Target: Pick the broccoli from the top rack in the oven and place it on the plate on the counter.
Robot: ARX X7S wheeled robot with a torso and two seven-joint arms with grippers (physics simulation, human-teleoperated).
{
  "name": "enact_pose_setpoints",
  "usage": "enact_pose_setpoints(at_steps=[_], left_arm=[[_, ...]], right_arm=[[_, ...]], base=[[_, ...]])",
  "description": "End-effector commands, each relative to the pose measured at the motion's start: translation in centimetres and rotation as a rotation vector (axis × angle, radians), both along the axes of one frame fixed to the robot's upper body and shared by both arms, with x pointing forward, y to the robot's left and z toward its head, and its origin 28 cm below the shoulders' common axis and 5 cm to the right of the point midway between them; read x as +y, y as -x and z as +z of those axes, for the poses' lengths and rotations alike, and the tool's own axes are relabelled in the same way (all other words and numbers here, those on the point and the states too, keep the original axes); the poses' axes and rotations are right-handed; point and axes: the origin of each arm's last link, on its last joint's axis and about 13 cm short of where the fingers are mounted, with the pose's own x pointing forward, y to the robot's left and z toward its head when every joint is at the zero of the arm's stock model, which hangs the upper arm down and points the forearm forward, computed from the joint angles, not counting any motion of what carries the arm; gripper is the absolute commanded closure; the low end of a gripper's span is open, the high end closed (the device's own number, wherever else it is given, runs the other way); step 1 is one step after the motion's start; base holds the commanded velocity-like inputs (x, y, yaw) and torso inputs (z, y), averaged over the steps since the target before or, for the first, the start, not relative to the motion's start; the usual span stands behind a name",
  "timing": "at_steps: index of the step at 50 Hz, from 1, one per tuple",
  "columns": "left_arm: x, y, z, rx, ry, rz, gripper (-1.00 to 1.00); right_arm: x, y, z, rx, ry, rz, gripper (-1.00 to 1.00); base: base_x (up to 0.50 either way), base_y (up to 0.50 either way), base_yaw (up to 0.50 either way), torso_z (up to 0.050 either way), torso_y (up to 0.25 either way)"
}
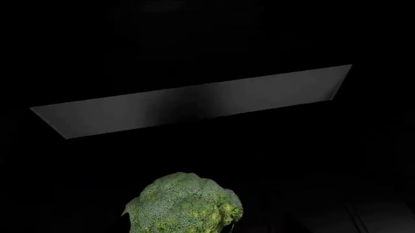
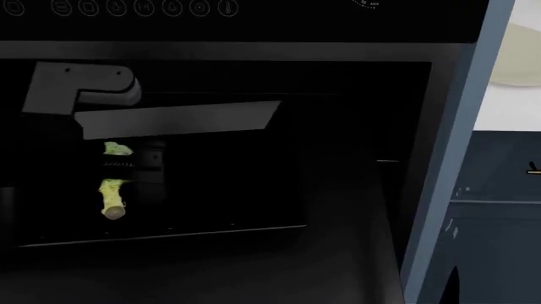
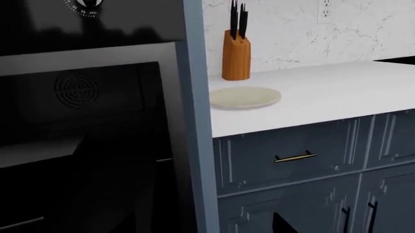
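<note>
The left tool (image 2: pixel 127 166) sits inside the dark cavity of the oven (image 2: pixel 448 126), above the top rack (image 2: pixel 177 118), behind its front edge, and it is pinching the broccoli (image 2: pixel 113 196). In the head view the dark fingers cross the floret's middle: a bit of green crown shows above them and the pale stalk hangs below, over the black front part of the same rack. The grey arm link (image 2: pixel 80 88) lies above the rack's left end.

From the left wrist view, the broccoli crown fills the near field in front of the tool, and the rack's light-grey back part runs as a tilted strip further off, well apart from the crown, with only black around it. Ahead of the tool toward the door side the space looks open; the oven's grey-blue side frame stands well off to the tool's right.

Of the right tool itself only the dark tips are in sight. Its camera looks past the frame at the white tabletop (image 3: pixel 324 97), where the plate (image 3: pixel 245 97) lies flat near the front edge, just before a knife block (image 3: pixel 236 56). Bare tabletop extends to the plate's right.
</note>
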Motion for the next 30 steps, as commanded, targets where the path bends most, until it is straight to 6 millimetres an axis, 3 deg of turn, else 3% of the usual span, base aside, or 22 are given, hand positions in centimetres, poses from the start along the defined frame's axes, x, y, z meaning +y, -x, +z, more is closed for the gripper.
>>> enact_pose_setpoints(at_steps=[1, 20, 21, 30], left_arm=[[-0.3, 0.1, -0.5, 0.061, 0.045, 0.015, -1.0], [0.6, -1.9, -2.6, 0.108, 0.025, 0.107, -1.0], [0.7, -2.0, -2.7, 0.104, 0.023, 0.118, 1.0], [0.6, -1.7, -2.5, 0.046, -0.013, 0.1, 1.0]], right_arm=[[-0.2, -0.3, -0.4, -0.009, -0.005, -0.011, -1.0], [0.1, -0.5, -0.5, -0.005, -0.011, -0.007, -1.0], [0.0, -0.4, -0.4, -0.007, -0.011, -0.01, -1.0], [-0.2, -0.3, -0.4, -0.012, -0.011, -0.014, -1.0]], base=[[0.0, 0.0, 0.0, 0.0, 0.0], [0.0, 0.0, 0.0, 0.0, 0.0], [0.0, 0.0, 0.0, 0.0, 0.0], [0.0, 0.0, 0.0, 0.0, 0.0]])
